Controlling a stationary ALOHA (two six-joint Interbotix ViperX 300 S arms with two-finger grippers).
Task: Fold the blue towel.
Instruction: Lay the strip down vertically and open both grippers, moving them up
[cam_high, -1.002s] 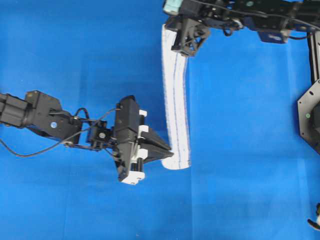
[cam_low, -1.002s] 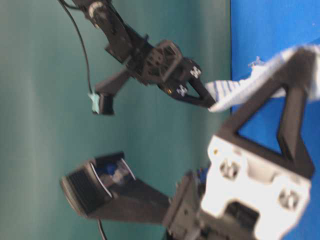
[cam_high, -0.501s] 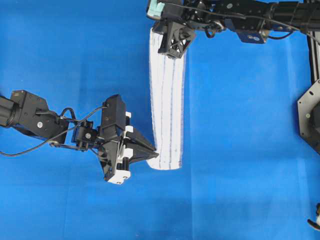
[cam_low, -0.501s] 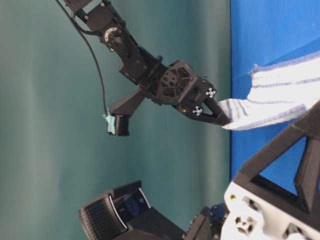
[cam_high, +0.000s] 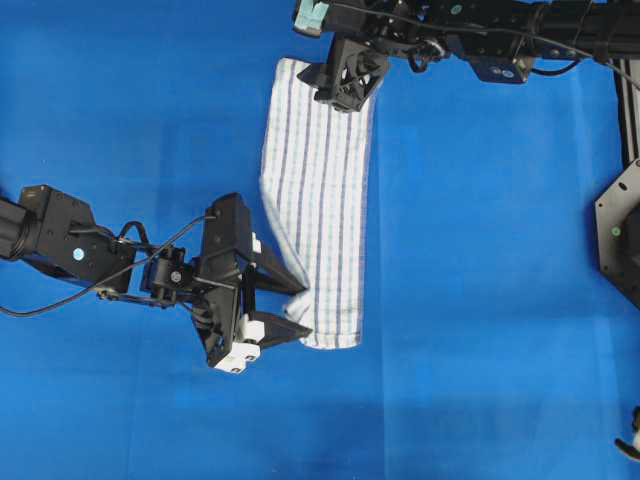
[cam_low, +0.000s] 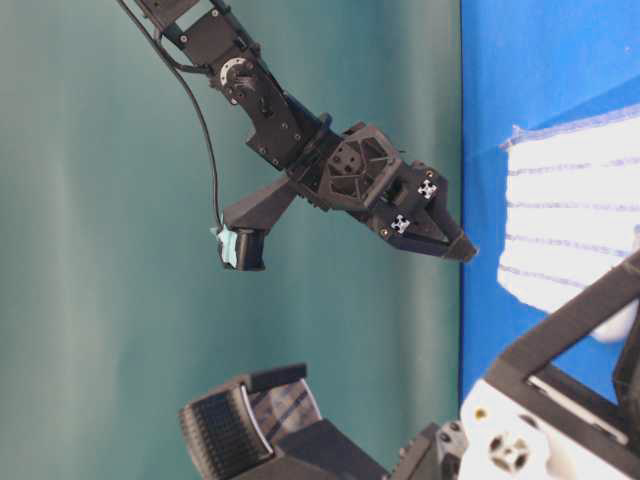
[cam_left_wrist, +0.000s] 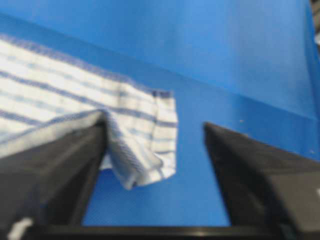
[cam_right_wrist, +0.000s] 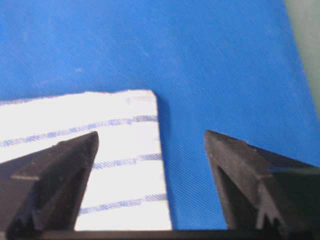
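The blue towel (cam_high: 318, 190), white with thin blue stripes, lies as a long strip on the blue table covering. Its near left edge curls up against one finger of my left gripper (cam_high: 303, 308), which stands open at the towel's near left corner. In the left wrist view the towel (cam_left_wrist: 60, 100) has a folded corner drooping beside the left finger (cam_left_wrist: 60, 165), with nothing clamped in the left gripper (cam_left_wrist: 154, 126). My right gripper (cam_high: 335, 92) hangs open over the far end. In the right wrist view the towel (cam_right_wrist: 100, 155) lies flat under the right gripper (cam_right_wrist: 151, 134).
The blue table covering (cam_high: 480, 300) spreads all round the towel. A black arm base (cam_high: 620, 235) stands at the right edge, with a small white part (cam_high: 630, 445) below it. A teal wall (cam_low: 100, 250) backs the table in the table-level view.
Both grippers went from shut on the towel's ends to open. The towel dropped and spread wider to the left on the table.
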